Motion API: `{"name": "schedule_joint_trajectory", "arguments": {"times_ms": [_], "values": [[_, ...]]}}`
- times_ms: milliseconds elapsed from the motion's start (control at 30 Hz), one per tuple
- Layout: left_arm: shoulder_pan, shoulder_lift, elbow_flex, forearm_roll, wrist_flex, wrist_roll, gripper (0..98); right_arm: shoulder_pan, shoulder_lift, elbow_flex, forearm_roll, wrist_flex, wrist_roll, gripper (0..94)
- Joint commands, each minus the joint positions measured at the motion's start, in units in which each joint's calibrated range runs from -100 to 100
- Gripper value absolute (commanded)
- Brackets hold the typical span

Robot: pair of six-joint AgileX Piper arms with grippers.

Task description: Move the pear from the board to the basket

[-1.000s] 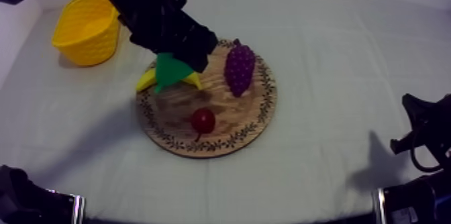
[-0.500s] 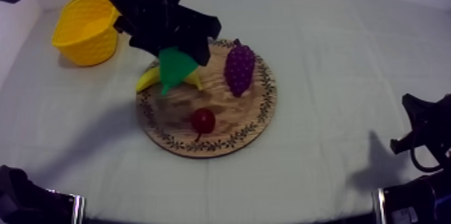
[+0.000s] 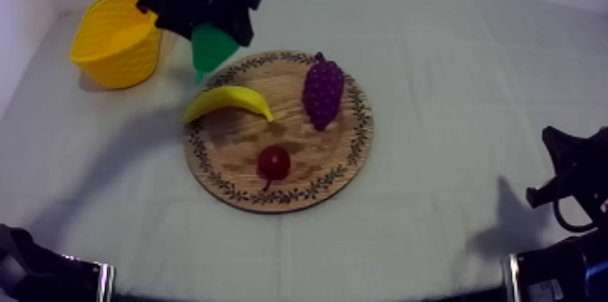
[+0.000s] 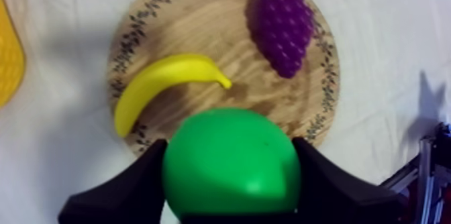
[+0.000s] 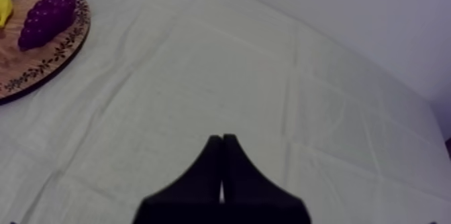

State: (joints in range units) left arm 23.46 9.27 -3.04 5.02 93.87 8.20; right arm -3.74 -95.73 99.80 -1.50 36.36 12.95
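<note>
In the frame's upper left the left gripper (image 3: 212, 36) clamps the green pear (image 3: 213, 51) aloft between the wooden board (image 3: 337, 156) and the yellow basket (image 3: 118, 63), seemingly high enough to clear its rim.

green pear (image 3: 212, 46), yellow basket (image 3: 118, 63), purple grapes (image 3: 323, 91)

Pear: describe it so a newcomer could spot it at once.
Find the round wooden board, then the yellow basket off to its side. Between them my left gripper holds the pear in the air. It is the only green fruit, and the only one off the board.
</note>
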Motion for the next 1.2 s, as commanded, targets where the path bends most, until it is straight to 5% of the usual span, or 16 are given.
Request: {"name": "schedule_joint_trajectory", "arguments": {"times_ms": [0,700,1167], "values": [[-2.4,0.6,-1.5,-0.19,0.4,-1.1,49.4,0.0,0.0,0.0,0.0,0.0,0.0,0.4],[-19.0,11.3,-23.8,-3.56,5.7,-8.9,48.9,-0.1,0.0,0.0,0.0,0.0,0.0,0.4],[-23.8,15.1,-32.3,-4.77,5.9,-10.8,49.7,-0.1,0.0,0.0,0.0,0.0,0.0,0.4]]}}
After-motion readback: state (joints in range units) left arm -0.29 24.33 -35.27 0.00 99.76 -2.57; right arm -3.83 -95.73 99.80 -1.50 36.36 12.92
